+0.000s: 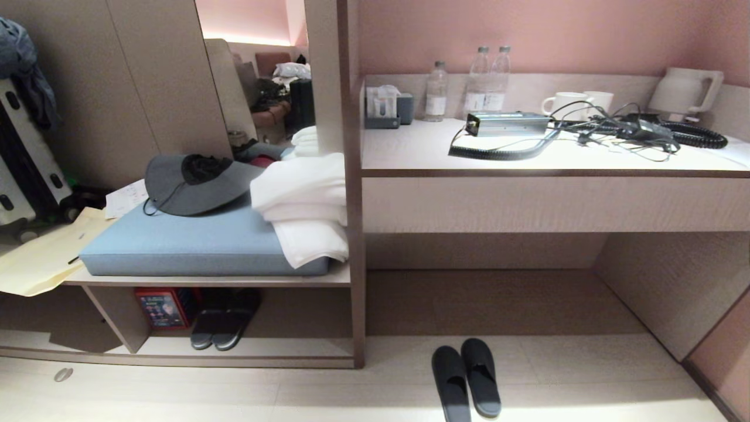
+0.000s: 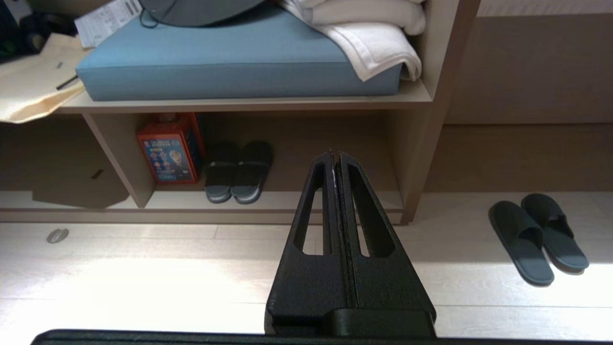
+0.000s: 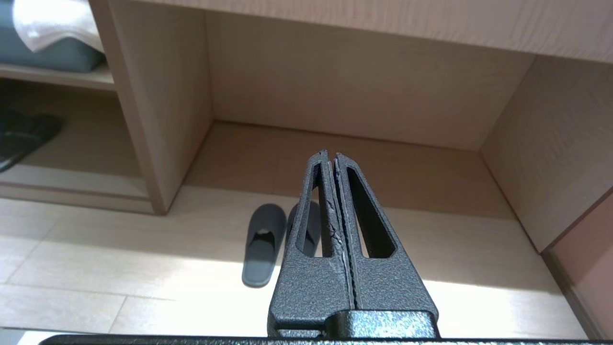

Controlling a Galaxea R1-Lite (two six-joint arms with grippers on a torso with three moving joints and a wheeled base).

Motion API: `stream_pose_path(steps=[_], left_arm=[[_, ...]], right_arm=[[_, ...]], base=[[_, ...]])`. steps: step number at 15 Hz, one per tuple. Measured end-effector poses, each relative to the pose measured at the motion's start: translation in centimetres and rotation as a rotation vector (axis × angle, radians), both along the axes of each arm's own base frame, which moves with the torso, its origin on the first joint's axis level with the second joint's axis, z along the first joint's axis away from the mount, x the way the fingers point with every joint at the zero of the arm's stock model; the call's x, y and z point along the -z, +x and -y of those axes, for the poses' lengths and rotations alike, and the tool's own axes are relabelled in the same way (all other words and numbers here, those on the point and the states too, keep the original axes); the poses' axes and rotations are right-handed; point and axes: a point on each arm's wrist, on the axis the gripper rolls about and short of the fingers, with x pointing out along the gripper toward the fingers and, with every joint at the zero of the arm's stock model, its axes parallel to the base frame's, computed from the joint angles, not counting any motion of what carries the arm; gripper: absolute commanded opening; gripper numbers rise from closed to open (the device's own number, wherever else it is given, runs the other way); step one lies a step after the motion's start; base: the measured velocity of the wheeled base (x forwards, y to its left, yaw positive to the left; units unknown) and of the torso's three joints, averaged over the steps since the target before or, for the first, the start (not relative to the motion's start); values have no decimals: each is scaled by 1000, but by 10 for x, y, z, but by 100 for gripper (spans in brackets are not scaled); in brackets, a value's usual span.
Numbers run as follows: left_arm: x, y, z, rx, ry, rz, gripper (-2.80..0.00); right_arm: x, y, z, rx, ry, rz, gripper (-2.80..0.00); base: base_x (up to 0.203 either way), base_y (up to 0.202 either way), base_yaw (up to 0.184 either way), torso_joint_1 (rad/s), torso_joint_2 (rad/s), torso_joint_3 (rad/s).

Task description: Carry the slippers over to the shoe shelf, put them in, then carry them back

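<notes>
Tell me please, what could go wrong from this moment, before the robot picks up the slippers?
1. The similar dark pair with whitish sole edges, already in the low cubby beside the red box, could be mistaken for the flat dark grey fabric slippers on the floor.
2. The left gripper and right gripper are shut, so they must open before any grasp.

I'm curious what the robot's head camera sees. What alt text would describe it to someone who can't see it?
A pair of dark grey slippers lies on the pale floor before an open space under a desk counter. To the left, a low shoe shelf holds another dark pair.
</notes>
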Motion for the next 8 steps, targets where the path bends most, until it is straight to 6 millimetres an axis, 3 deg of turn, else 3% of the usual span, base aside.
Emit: stream_pose_path(steps=[8], left_arm=[[0,0,0,0,-1,0,-280]], right_arm=[[0,0,0,1,0,1,-280]], base=[[2,7,-1,3,1,22]])
